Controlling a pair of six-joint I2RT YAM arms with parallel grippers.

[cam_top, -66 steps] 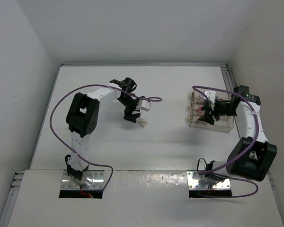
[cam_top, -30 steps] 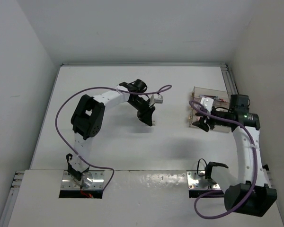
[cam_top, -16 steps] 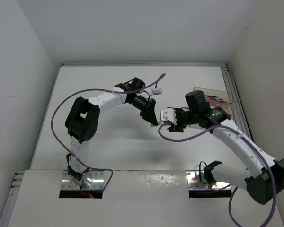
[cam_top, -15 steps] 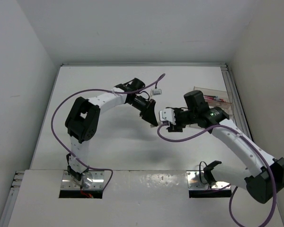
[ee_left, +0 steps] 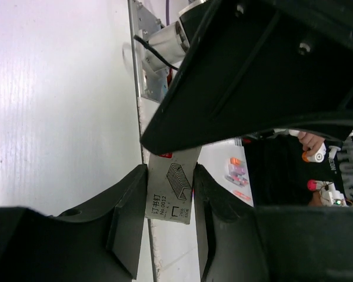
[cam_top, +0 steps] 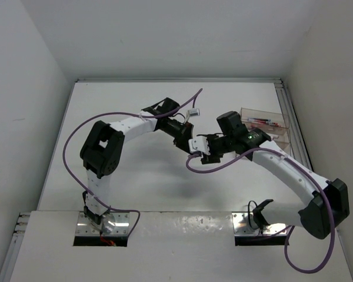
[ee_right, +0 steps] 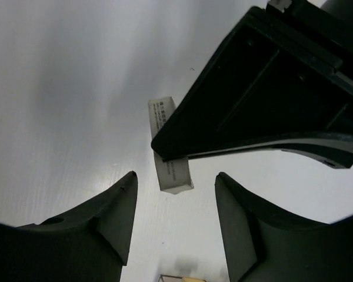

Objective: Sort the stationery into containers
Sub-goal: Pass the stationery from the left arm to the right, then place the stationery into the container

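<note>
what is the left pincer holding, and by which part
The left pincer holds a small staple box, pinched by its two opposite sides, printed face showing. The right pincer is open and holds nothing.

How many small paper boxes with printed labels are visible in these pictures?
1. The small box is clamped between the left fingers, directly in front of the open right fingers. Others may be hidden inside the clear container.

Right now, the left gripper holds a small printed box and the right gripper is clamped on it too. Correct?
Not quite. The left gripper holds the small printed box, but the right gripper is open, its fingers clear of the box, as the right wrist view shows.
</note>
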